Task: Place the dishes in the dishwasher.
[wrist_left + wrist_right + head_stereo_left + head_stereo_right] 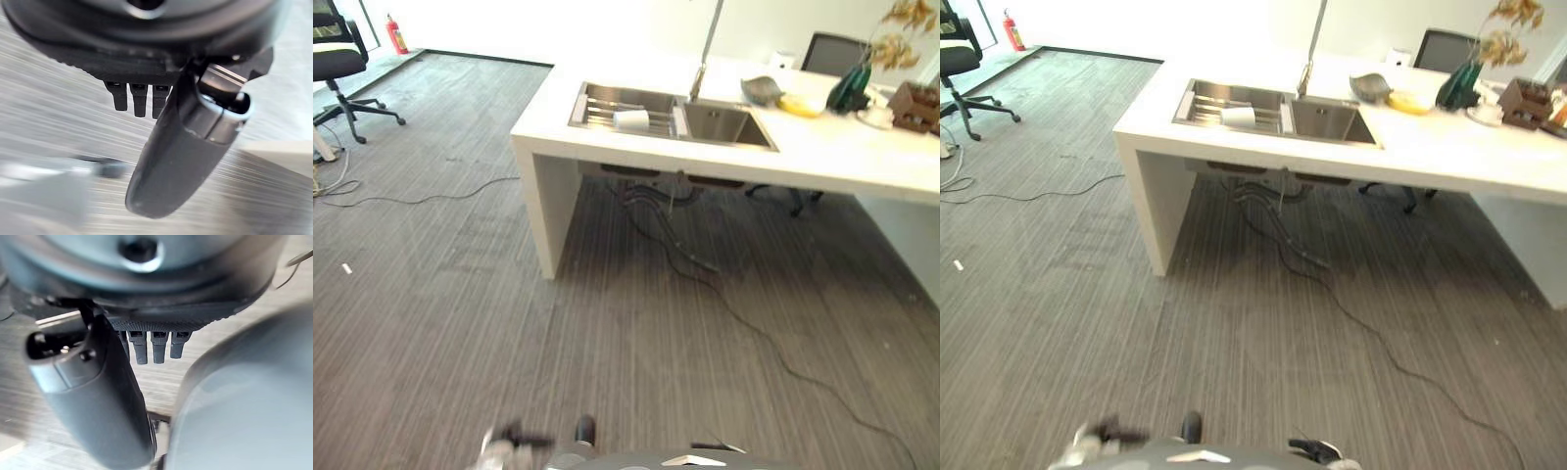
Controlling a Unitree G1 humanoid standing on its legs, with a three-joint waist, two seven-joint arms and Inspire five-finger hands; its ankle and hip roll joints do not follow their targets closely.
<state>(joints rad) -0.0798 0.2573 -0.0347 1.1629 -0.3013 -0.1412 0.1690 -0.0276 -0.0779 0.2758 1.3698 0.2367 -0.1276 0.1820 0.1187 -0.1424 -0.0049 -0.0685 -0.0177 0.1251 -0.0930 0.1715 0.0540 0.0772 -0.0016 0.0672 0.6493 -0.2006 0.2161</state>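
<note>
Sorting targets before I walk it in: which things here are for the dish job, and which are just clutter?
Job: white cup in the sink; grey bowl on the counter.

Clutter: yellow thing, green vase, wooden box, office chair, fire extinguisher.

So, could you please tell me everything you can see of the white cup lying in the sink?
The white cup looks plain, smooth and opaque, perhaps ceramic or plastic. It lies on its side in the left basin of the steel sink, resting on the ridged rack there, close to the divider before the deeper right basin. Its inside and any handle cannot be made out. Nothing else touches it, and the tall faucet stands behind it to the right.
</note>
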